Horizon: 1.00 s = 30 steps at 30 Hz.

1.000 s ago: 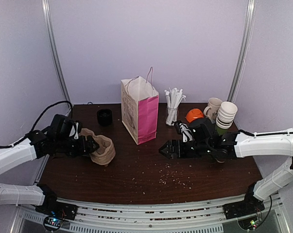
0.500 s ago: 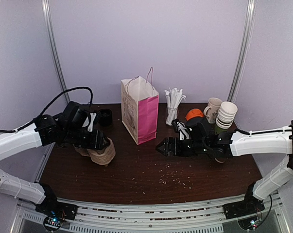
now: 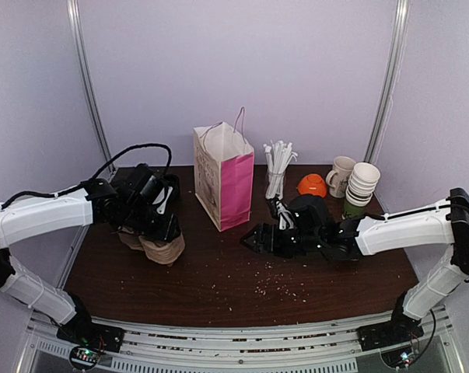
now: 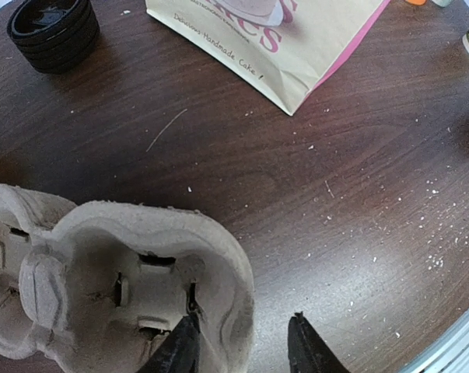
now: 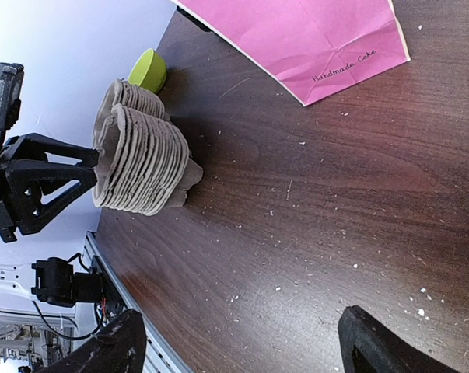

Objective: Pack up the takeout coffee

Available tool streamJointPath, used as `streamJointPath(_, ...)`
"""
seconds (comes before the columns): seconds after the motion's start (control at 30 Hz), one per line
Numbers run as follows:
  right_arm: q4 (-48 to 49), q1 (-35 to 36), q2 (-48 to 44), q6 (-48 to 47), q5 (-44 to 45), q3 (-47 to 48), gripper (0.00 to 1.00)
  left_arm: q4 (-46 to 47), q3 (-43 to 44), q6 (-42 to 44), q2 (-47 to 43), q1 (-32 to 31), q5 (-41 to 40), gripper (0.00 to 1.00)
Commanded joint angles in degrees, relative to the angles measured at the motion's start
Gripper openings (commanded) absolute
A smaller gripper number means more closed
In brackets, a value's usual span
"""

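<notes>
Takeout coffee not in view; left claw (image 4: 243, 320), half-closed astride the rim of the carrier stack (image 4: 125, 264) left of the pink bag (image 3: 236, 186), may lift several nested trays; right claw (image 5: 246, 342) open, empty.

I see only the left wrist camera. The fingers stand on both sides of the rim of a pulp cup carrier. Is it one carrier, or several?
Observer: Several. The right wrist view shows a stack of nested cup carriers on the table.
Operator: Where is the right gripper?
Observer: The right gripper hangs open over the table, just on the near side of the paper bag, touching nothing.
Operator: Does the bag stand upright?
Observer: Yes. The top view shows it upright, with its mouth open upward.
</notes>
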Motion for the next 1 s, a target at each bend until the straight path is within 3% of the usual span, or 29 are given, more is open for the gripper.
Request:
streamJointPath(0.0,2.55,0.52,0.54,1.28,-1.13,0.61,0.88,2.69,0.25,1.80,1.16,0.00,-0.67,0.40)
streamJointPath(0.23,3.78,0.62,1.50,1.82,-1.73,0.63,0.86,3.68,-0.21,1.52,2.73,0.00,-1.87,0.30)
streamJointPath(0.5,4.13,0.61,1.80,1.83,-2.20,0.64,0.86,3.85,-0.97,1.38,4.26,0.00,-2.21,0.27)
streamJointPath(0.67,4.48,0.58,1.96,1.95,-2.51,0.60,0.86,4.19,-1.14,0.80,3.71,0.00,-1.96,0.13)
streamJointPath(0.97,8.69,0.71,4.82,4.34,-4.78,1.21,0.86,4.65,-1.30,0.12,1.83,0.00,-0.30,0.02)
